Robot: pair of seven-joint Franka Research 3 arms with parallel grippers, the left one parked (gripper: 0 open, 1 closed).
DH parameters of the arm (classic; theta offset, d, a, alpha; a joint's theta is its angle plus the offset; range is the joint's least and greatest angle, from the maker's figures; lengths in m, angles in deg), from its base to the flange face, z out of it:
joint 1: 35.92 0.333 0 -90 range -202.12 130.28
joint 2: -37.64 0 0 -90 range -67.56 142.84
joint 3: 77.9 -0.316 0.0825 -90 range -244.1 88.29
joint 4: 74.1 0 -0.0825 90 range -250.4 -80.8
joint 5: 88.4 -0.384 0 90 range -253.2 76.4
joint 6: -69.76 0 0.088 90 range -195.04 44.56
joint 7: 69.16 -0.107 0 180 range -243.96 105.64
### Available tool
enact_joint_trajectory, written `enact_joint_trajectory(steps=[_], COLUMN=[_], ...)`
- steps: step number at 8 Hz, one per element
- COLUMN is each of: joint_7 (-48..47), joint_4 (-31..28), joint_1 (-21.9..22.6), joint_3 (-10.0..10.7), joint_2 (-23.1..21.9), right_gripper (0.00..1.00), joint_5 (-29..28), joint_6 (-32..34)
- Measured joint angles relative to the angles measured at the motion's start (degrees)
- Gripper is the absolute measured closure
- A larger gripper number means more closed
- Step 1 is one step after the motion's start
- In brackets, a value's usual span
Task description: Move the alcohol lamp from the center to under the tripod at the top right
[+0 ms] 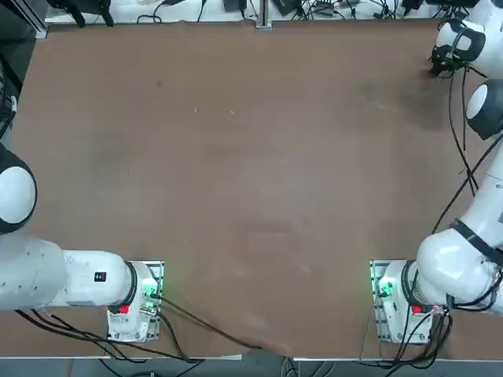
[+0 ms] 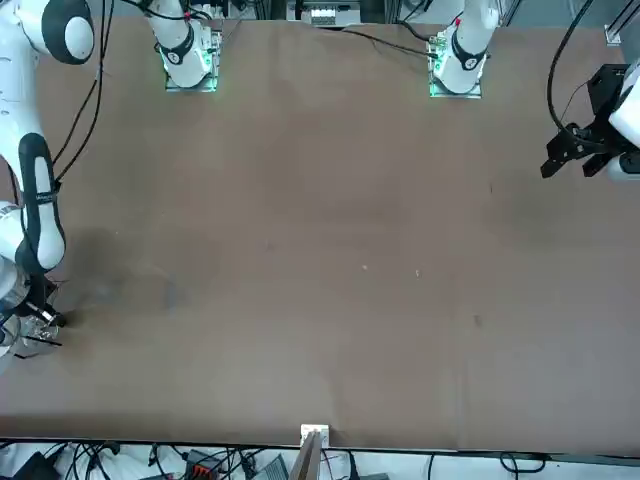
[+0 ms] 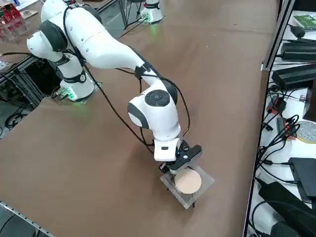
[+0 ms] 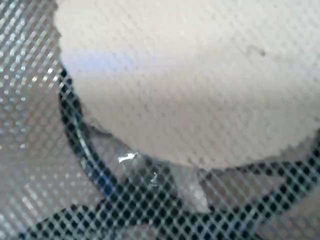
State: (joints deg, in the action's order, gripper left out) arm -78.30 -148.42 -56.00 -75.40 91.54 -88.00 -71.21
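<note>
Down at the tripod's edge, the right tool [image 3: 181, 163] is fully closed.

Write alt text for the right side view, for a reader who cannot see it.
The right arm's claw hangs low at the edge of the tripod, a wire-mesh square with a round pale disc, on the brown table. Cables and boxes line the right edge.

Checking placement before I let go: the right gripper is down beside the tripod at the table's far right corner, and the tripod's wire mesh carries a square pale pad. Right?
Not quite: the pale pad on the wire mesh is round, a disc, not square, as the right side view shows. The rest holds: the right gripper is down beside the tripod at that corner.
</note>
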Motion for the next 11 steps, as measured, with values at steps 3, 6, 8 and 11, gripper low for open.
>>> enact_joint_trajectory(steps=[3,6,8,11], joint_7=[0.0,0.0,-0.09,-0.13], joint_4=[0.31,0.35,0.14,-5.47], joint_1=[0.0,0.07,0.95,3.47], joint_3=[0.0,-0.09,-0.25,-0.69], joint_2=[0.32,0.36,0.18,-6.4], right_gripper=[0.96,0.95,0.95,0.92], joint_5=[0.0,0.0,-0.01,-0.01], joint_6=[-0.6,-0.82,-0.36,6.43])
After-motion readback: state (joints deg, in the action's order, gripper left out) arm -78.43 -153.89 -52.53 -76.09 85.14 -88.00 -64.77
